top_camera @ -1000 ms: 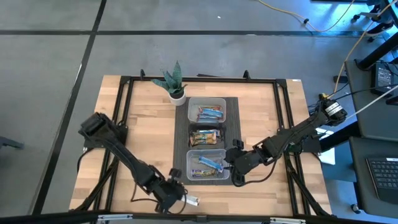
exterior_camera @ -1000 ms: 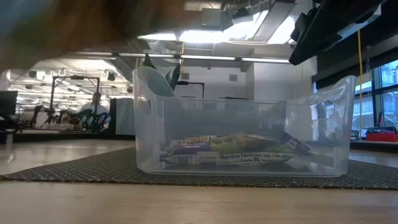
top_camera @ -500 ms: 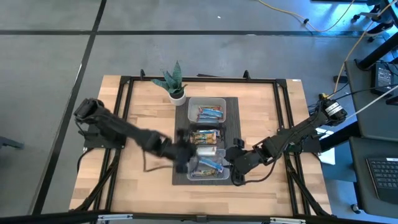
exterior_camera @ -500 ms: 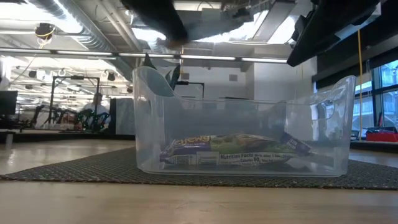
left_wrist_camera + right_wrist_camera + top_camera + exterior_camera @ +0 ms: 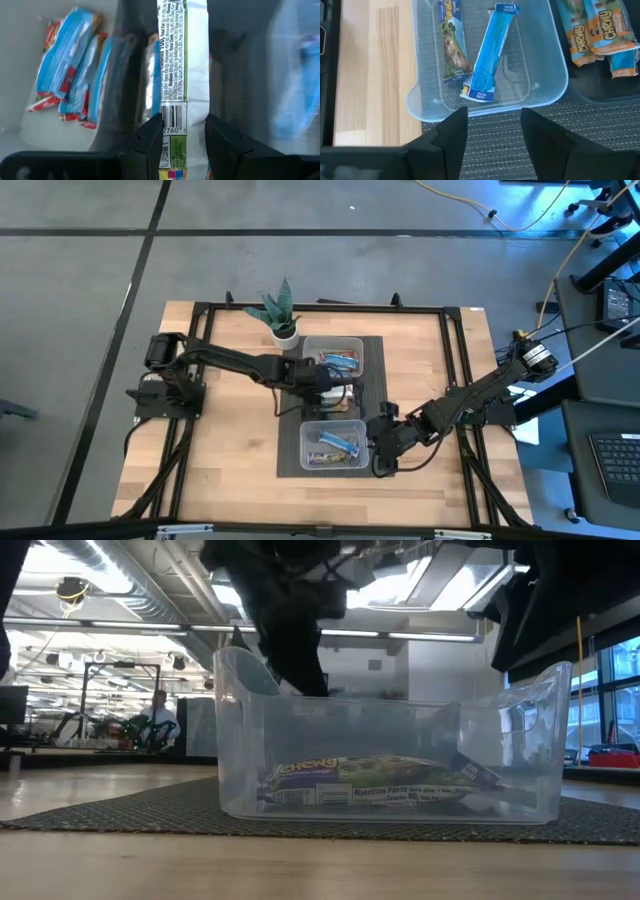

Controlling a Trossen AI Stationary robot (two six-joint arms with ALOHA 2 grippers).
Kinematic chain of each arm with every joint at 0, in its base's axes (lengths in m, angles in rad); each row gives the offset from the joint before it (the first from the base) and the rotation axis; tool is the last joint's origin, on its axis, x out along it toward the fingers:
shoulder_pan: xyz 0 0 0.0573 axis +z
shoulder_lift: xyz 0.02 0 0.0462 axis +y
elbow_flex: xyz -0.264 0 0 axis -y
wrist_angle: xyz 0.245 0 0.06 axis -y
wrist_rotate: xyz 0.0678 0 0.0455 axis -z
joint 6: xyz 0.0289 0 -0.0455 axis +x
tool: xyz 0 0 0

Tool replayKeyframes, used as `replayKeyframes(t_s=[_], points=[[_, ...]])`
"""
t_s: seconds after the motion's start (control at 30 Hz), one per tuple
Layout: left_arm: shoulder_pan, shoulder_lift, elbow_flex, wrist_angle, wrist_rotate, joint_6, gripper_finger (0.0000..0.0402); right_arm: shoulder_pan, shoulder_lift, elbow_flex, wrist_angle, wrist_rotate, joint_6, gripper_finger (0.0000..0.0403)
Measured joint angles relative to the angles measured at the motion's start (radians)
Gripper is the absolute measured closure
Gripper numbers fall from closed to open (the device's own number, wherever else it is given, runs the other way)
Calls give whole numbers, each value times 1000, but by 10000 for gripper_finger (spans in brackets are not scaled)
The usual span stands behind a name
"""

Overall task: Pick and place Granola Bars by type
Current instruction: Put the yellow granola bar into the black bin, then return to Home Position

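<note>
Bars are lying sorted in three bins on the dark mat (image 5: 372, 360) at table centre as my left gripper (image 5: 182, 137) is hanging over the middle bin (image 5: 352, 412), its fingers (image 5: 150, 137) pinching a white-and-green granola bar (image 5: 182, 60) by one end. Blue-wrapped bars (image 5: 67, 65) are resting in the bin at 12 o'clock (image 5: 333, 360). At 6 o'clock, the near bin (image 5: 485, 70) is holding a blue bar (image 5: 489, 55) and a green-labelled bar (image 5: 451, 42), side by side. My right gripper (image 5: 492, 135) is waiting just beside that bin at its 3 o'clock edge, fingers spread and holding nothing.
</note>
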Motion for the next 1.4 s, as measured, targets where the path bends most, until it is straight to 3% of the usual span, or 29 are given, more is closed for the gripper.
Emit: replayKeyframes(t_s=[0.7, 0.97, 1.1, 1.2, 1.3, 1.4], points=[[26, 60, 0, 5, 54, -51, 282, 0, 0, 0, -7, -3, -4, 217], [6, 59, 0, -2, 42, 27, 235, 0, 0, 0, -7, -3, -39, 217], [7, 42, 1, -74, 42, 84, 221, 0, 0, 0, -8, -44, -164, 217], [7, 11, 3, -178, 80, 71, 220, 1, -1, 0, -7, -96, -112, 217], [-5, -45, 3, -189, 101, 57, 222, -10, -31, -1, -57, -91, -67, 217], [-30, -150, -38, -101, 90, 69, 223, -12, -104, -59, -15, -16, -42, 217]])
